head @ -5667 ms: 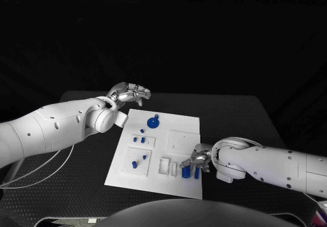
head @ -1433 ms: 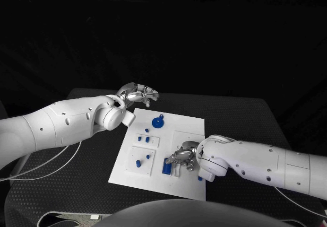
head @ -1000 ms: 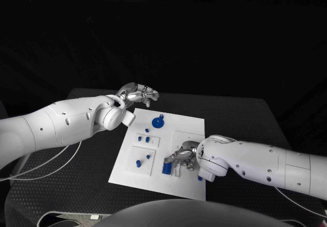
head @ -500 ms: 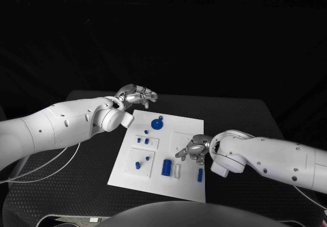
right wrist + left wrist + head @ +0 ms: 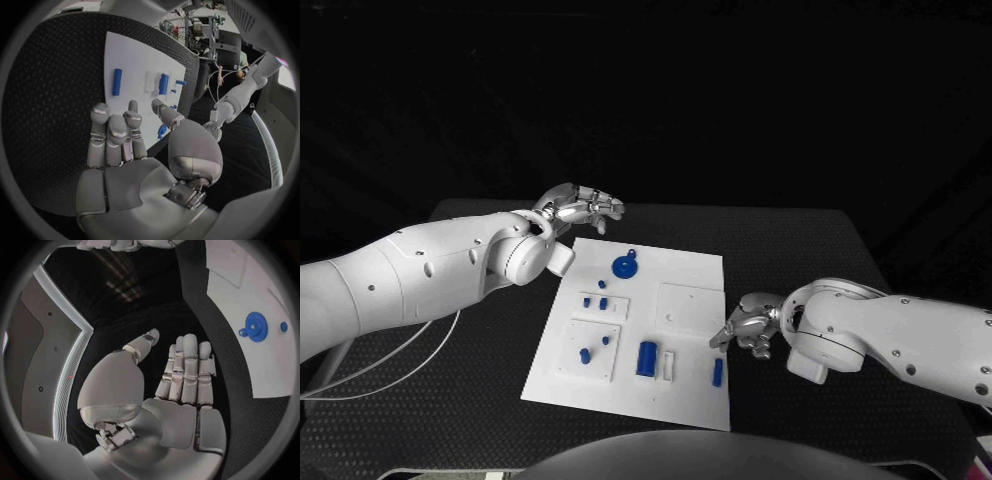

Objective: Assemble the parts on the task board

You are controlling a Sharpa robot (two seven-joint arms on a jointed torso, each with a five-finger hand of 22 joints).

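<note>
No writing is legible. The right hand (image 5: 750,333), fingers extended and empty, hovers at the task board (image 5: 689,265)'s right edge; the left hand (image 5: 583,204), fingers extended, holds nothing beyond its far-left corner.

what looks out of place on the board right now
Little stands out. The task board lies turned at an angle to the table's edges. One long blue piece lies apart near the board's right edge, beside the open right hand; whether it is seated I cannot tell. Nothing looks spilled or damaged.
</note>
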